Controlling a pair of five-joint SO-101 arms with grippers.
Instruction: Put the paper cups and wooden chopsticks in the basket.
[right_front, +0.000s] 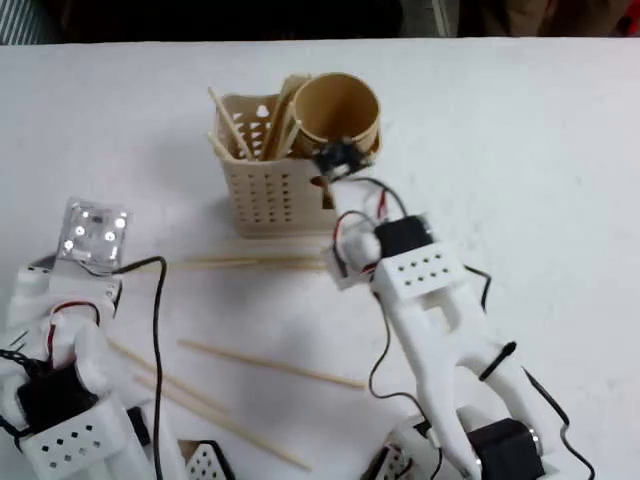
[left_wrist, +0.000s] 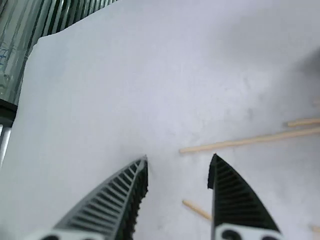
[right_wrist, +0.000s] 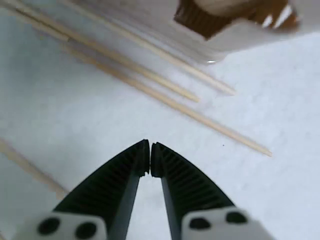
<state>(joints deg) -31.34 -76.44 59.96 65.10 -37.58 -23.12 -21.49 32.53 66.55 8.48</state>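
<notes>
Right gripper (right_wrist: 150, 160) is pointing down at the table (right_wrist: 75, 125), jaws pinched together on nothing. Just past its tips, chopsticks (right_wrist: 165, 99) are lying slantwise, side by side, along the basket (right_wrist: 150, 20) foot. Left gripper (left_wrist: 177, 165) is hanging wide apart. A cup (right_front: 335, 110) is sitting mouth-up in the basket.

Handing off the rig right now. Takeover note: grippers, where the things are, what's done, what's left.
Left gripper: fingers open, empty, over the table.
Right gripper: fingers shut, empty, near the basket.
Done: one paper cup and several upright chopsticks are in the basket.
Left: chopsticks lying on the table: several in front of the basket, a single one mid-table, and a few more by the left arm.
</notes>
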